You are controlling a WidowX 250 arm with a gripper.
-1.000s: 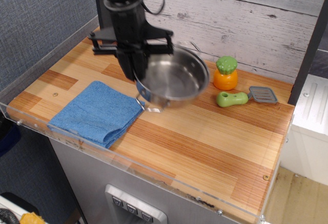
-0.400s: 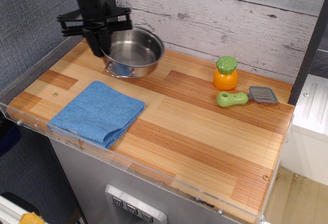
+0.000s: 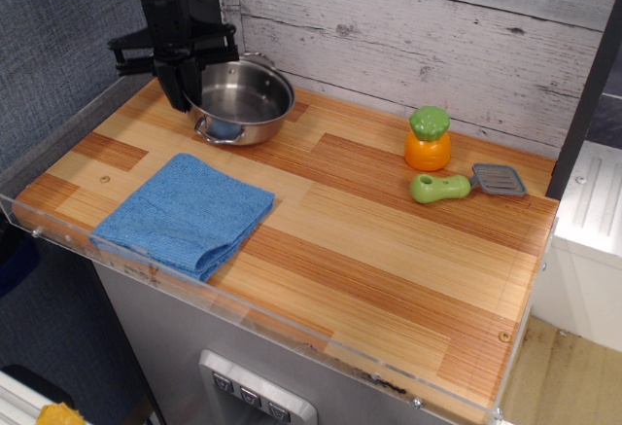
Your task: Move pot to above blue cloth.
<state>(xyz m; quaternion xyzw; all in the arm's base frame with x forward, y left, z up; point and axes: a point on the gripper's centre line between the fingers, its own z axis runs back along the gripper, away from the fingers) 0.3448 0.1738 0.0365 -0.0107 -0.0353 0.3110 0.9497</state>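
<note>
The shiny steel pot (image 3: 248, 101) is at the back left of the wooden tabletop, upright, just behind the blue cloth (image 3: 185, 213) and apart from it. I cannot tell whether its base touches the wood. My black gripper (image 3: 183, 92) comes down from above and is shut on the pot's left rim. One wire loop handle (image 3: 209, 133) points toward the cloth. The folded light-blue cloth lies flat near the front left edge.
An orange and green toy (image 3: 429, 139) stands at the back right, with a green-handled spatula (image 3: 462, 185) lying beside it. A clear plastic rim (image 3: 292, 328) runs along the table's front edge. A plank wall (image 3: 437, 36) backs the table.
My gripper has carried the pot from the table's middle to the back left, behind the cloth, and in the last moment moved it a little lower and further back.
</note>
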